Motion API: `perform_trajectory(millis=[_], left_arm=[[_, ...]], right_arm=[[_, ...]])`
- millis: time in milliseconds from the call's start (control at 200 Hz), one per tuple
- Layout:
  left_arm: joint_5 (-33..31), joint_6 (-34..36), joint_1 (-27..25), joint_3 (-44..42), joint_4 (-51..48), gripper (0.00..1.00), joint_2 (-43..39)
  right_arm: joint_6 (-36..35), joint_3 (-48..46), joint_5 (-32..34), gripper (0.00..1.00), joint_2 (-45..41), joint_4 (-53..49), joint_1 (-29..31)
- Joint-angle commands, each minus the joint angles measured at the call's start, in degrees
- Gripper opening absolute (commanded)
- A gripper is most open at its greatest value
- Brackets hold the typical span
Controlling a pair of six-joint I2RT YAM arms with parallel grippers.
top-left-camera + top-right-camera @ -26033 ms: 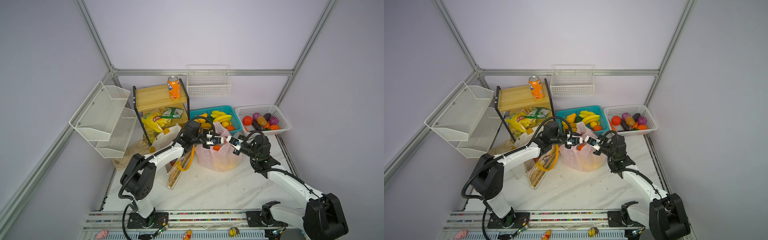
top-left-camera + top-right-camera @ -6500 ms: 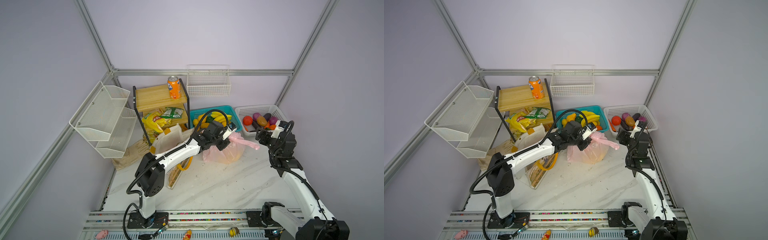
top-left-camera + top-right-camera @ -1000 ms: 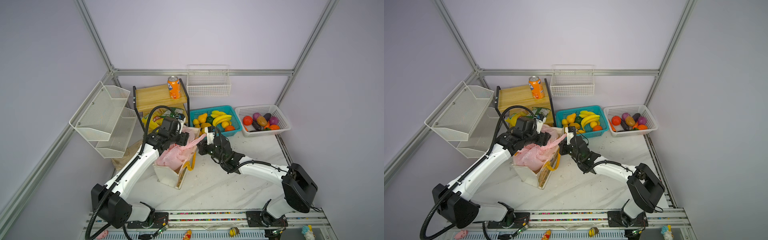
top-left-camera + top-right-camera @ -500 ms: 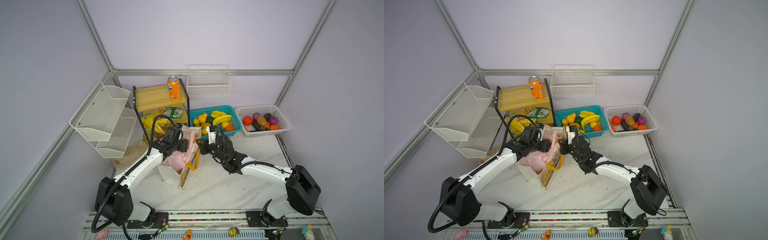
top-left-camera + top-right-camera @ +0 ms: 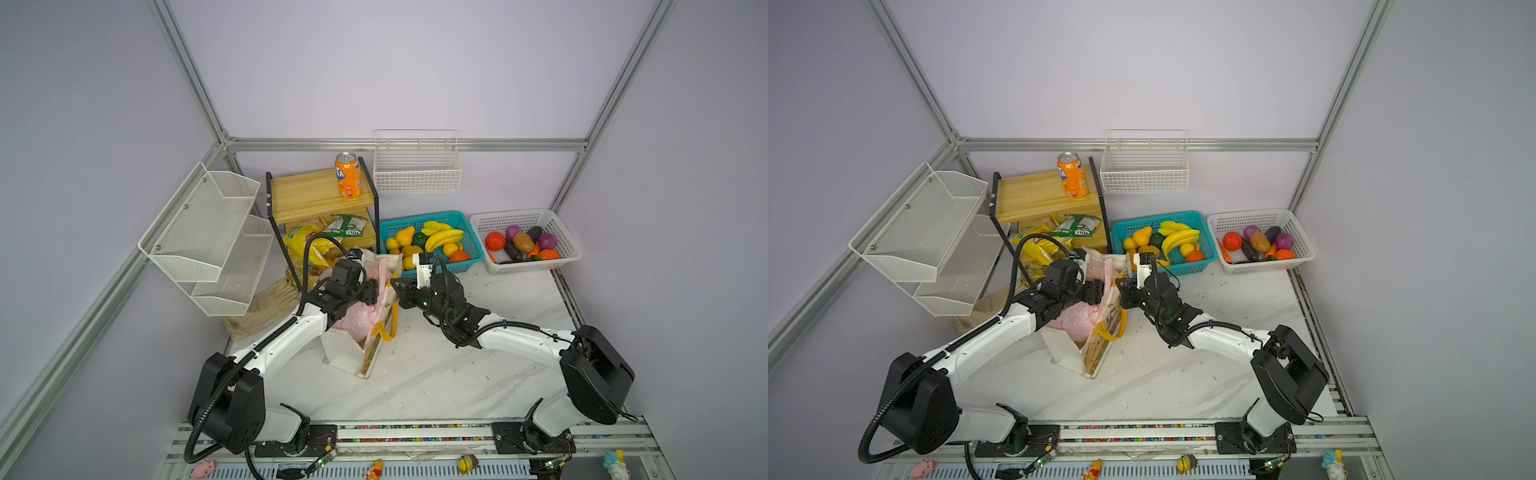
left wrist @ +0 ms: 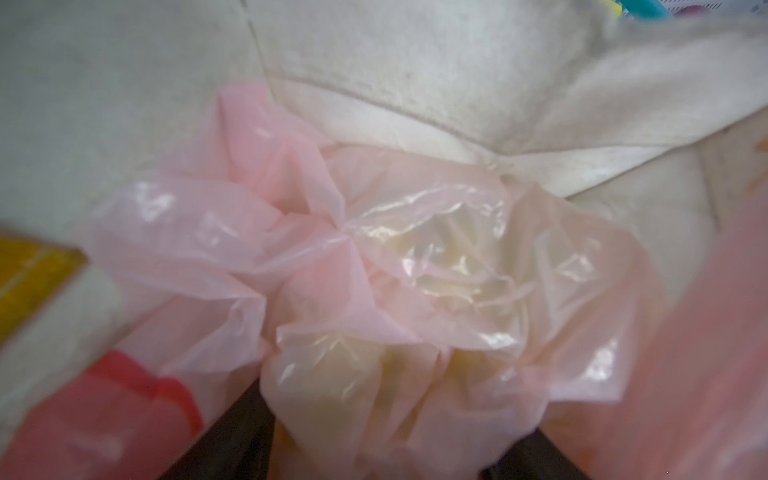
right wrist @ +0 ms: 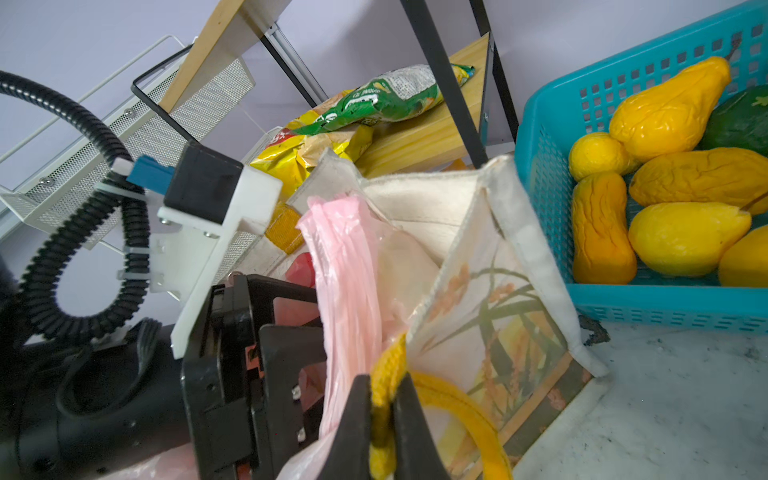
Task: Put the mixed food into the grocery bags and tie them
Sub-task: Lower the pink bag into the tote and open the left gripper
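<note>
Pink translucent plastic handle bag (image 5: 357,320) sits inside the white canvas tote with yellow handles (image 5: 343,357). It sits low, with its bulk down between the walls and only its neck standing up to the rim. The tote stands on the white marble tabletop (image 5: 436,374), just beside the black-framed wooden shelf rack (image 5: 316,195).

Left gripper (image 5: 370,293) hangs over the tote mouth with its jaws spread wide. The left wrist view shows pink plastic bulging between them, with no clear pinch. Right gripper (image 7: 384,415) is clamped tight on the yellow woven handle (image 7: 457,407) at the near rim, likely propping that wall.

Risks:
- Plastic snags on a left finger as the arm pulls away, so the bag drags back out or tears. The plastic is thin and clingy.
- A pull on one handle only could tip the tote or fold its mouth shut, since the canvas is floppy.
- The bag is down inside the tote but could roll out if the tote tips over.
- Cannot tell whether the pink bag is knotted.

Orientation: the tote is upright, mouth up. The mouth's long axis runs front-to-back toward the rack, and the printed face is toward the right arm. The pink bag's long axis lies along that mouth. Its gathered neck (image 7: 349,257) stands roughly upright at the rack end.
</note>
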Motion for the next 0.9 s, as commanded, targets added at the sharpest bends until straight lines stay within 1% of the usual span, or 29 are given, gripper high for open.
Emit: perform_trajectory(millis=[0, 170, 345, 515, 660, 800, 895], left_arm=[[-1.1, -1.0, -0.6, -1.5, -1.7, 0.77, -6.1], [-0.8, 1.3, -0.6, 0.9, -2.0, 0.83, -12.8], [-2.7, 2.3, -0.5, 3.8, -12.0, 0.85, -16.0], [1.6, -0.4, -0.5, 5.1, -22.9, 0.78, -20.0], [5.7, -2.2, -0.6, 3.4, -27.4, 0.69, -22.5], [7.6, -0.8, -0.6, 2.5, -28.5, 0.62, -19.8], [9.2, 0.7, -0.6, 3.2, -28.1, 0.60, -15.8]], right_arm=[[-1.1, 1.1, 0.6, 0.09, -0.4, 1.5, 0.1], [-1.3, 0.6, 0.6, 0.09, -0.5, 1.4, 0.1], [-1.6, 0.6, 0.8, 0.09, -0.7, 0.9, 0.1], [-2.7, 1.4, 1.6, 0.09, -1.1, 0.1, 0.1], [-3.4, 1.9, 2.0, 0.09, -0.4, 0.1, 0.1], [-3.5, 1.9, 2.0, 0.09, 0.4, 0.0, 0.0], [-3.4, 1.8, 2.1, 0.09, 0.1, -0.1, 0.0]])
